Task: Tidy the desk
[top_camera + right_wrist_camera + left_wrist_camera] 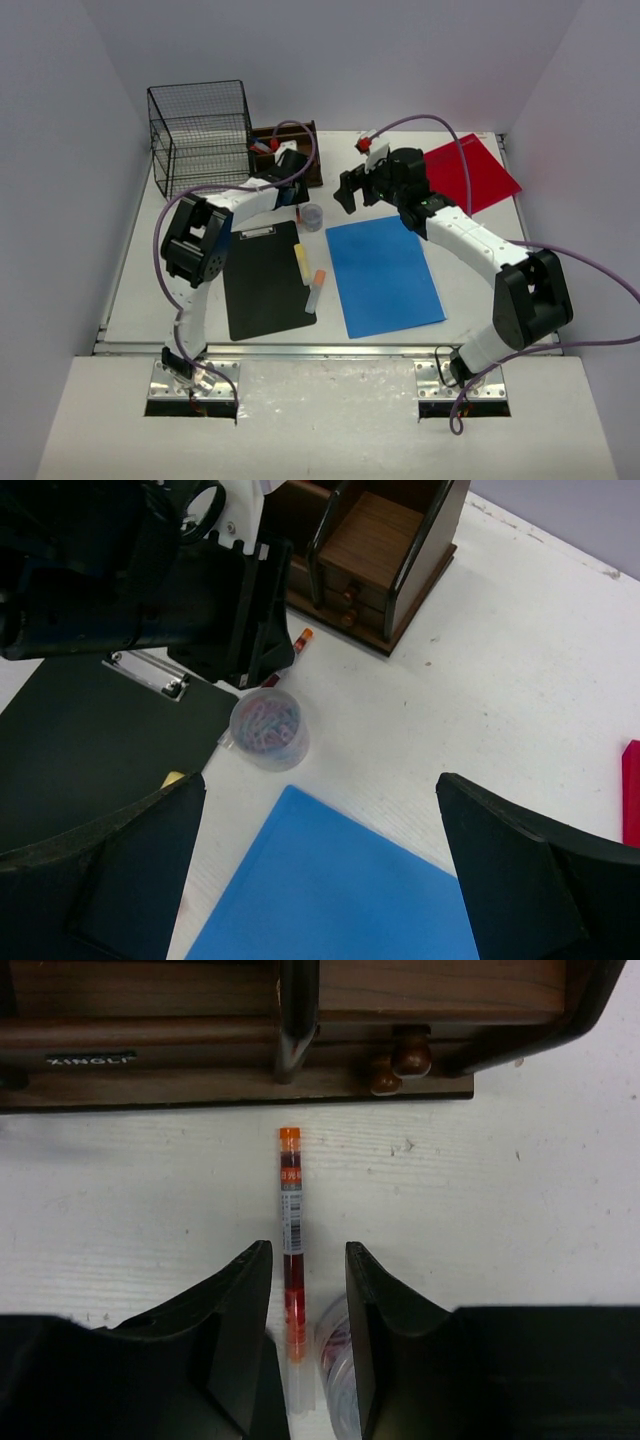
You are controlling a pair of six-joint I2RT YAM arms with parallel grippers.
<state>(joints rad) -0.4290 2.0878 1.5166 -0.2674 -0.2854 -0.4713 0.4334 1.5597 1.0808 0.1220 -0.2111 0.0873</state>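
Observation:
The white desk [470, 250] holds everything. My left gripper [305, 1260] is open and low over the desk, its fingers on either side of a red pen with an orange cap [291, 1210] that lies flat, without gripping it. The pen points at the brown wooden organizer [240, 1030] just ahead. In the top view the left gripper [298, 203] is in front of the organizer [285, 148]. My right gripper [320, 780] is wide open and empty, held above the far corner of a blue folder [340, 890]; it also shows in the top view [350, 190].
A clear cup of paper clips [268, 725] stands right beside the left fingers. A black clipboard [265, 280] carries yellow [301, 258], orange [319, 277] and white markers. A red folder [470, 172] lies back right and a black wire basket [200, 135] back left.

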